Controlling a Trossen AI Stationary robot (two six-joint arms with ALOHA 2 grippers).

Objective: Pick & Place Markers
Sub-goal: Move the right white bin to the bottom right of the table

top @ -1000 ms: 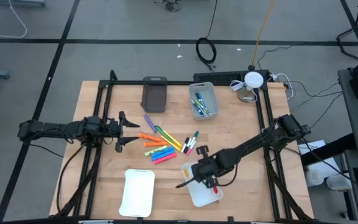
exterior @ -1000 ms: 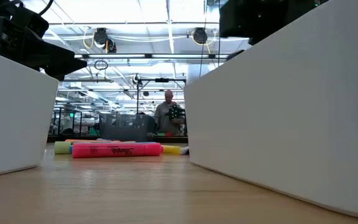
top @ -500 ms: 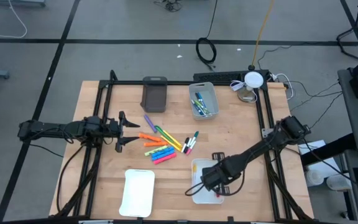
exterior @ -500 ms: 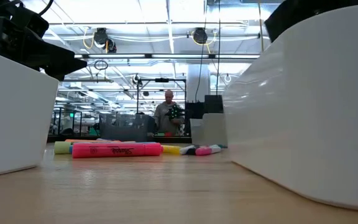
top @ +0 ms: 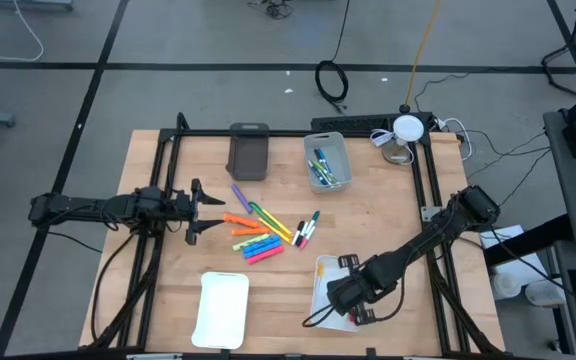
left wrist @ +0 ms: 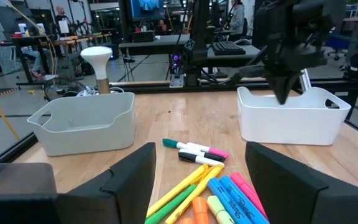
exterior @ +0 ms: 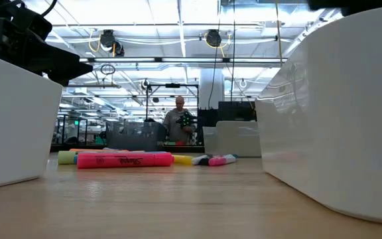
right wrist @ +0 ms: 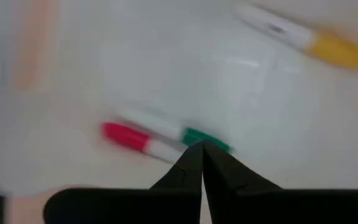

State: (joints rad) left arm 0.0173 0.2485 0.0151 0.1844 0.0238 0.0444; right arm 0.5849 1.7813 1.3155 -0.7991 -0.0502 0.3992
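Right gripper over white tray, fingers pressed together, empty. Its wrist view shows red-, green- and yellow-capped markers inside. Left gripper spread wide, idle.

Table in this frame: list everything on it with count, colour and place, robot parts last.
Loose markers: about a dozen, orange, yellow, blue, pink, green, purple and thin white ones, table centre.
Grey bin with markers: one, far side, blue and green markers inside.
Dark grey bin: one, far side, left of the other bin.
Left white tray: one, near edge.
Right white tray: one, near edge; thin markers inside with red, green and yellow caps.
Lamp: one, white, far right corner.
Left gripper: open, waiting at the table's left.
Right gripper: shut, over the right tray.
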